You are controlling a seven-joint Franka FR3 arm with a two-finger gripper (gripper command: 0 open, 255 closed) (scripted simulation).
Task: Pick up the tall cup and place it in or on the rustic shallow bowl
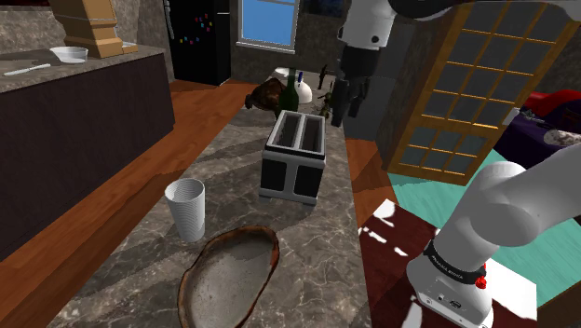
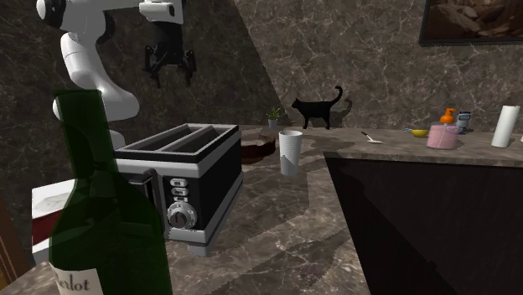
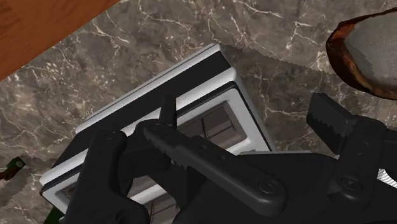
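Observation:
A tall white ribbed cup [image 1: 185, 210] [image 2: 290, 152] stands upright on the marble counter [image 1: 233, 158]. Just in front of it in the shoulder view lies the shallow bowl [image 1: 228, 277] [image 2: 258, 149] [image 3: 369, 57], brown-rimmed and grey inside. My black gripper [image 1: 340, 104] [image 2: 168, 69] [image 3: 245, 108] hangs high over the toaster's far end, well away from the cup and bowl. Its fingers stand apart with nothing between them.
A black and silver two-slot toaster [image 1: 294, 154] [image 2: 180, 188] [image 3: 159, 127] sits on the counter between gripper and cup. A dark green wine bottle [image 1: 291, 96] [image 2: 100, 209] stands at the counter's far end. A black cat figure [image 2: 318, 109] is by the wall.

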